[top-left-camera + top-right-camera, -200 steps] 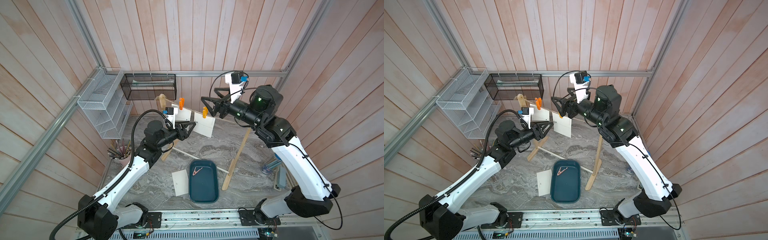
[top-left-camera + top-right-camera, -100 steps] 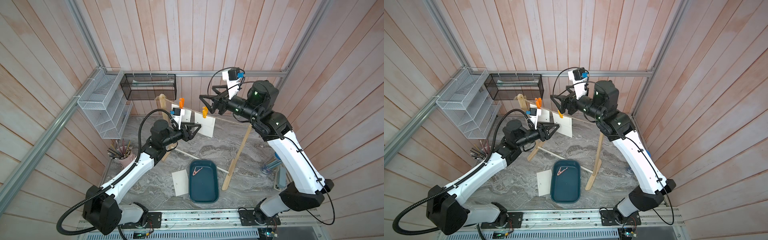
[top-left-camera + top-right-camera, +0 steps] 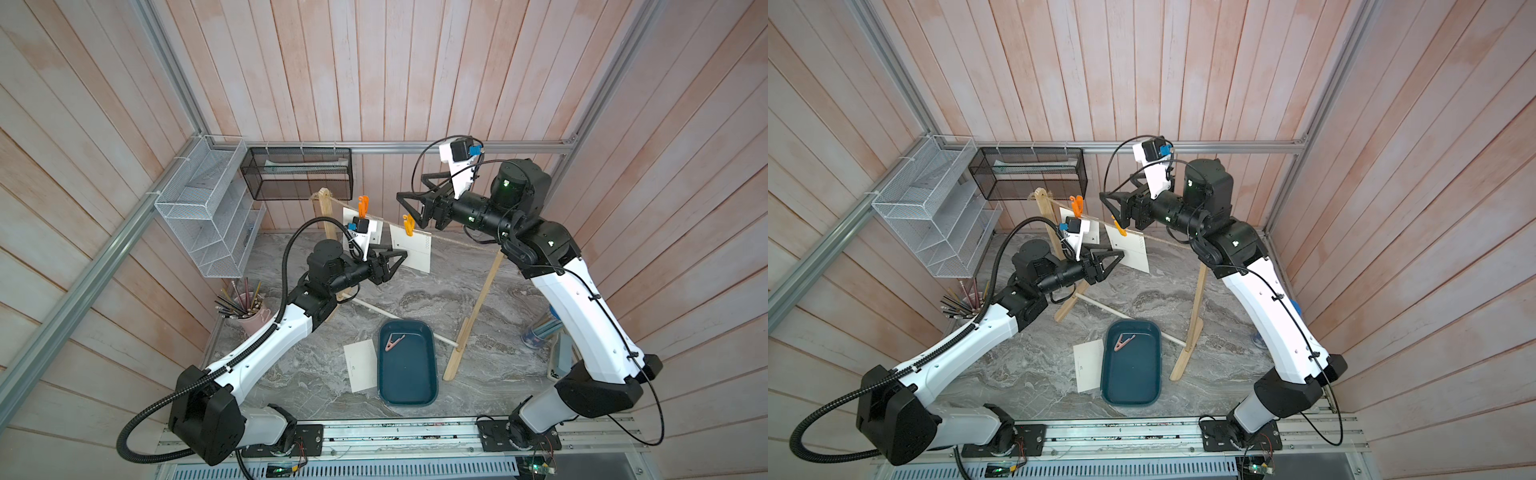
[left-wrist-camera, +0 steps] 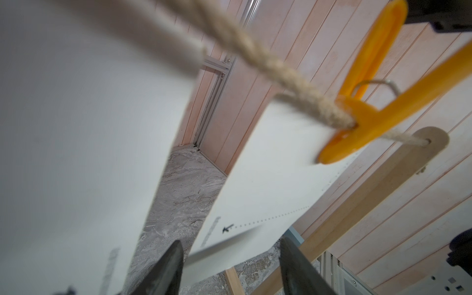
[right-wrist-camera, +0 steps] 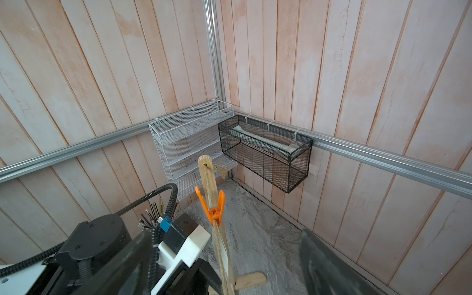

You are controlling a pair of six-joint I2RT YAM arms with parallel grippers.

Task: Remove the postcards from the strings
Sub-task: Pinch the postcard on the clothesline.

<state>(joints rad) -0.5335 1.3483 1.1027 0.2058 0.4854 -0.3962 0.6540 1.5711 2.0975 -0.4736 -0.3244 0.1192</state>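
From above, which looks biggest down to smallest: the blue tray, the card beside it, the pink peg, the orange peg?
In a top view:
1. Tray
2. Card
3. Pink peg and orange peg: about alike; the orange hangs nearer the camera, so no ranking.

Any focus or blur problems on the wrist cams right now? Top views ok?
Left wrist: the nearest postcard and the twine are out of focus, the yellow clothespin is fairly sharp, the left tool soft. Right wrist: black mesh basket crisp, right tool blurred. Both top views: even light, no glare, wall planks splay from wide-angle distortion.
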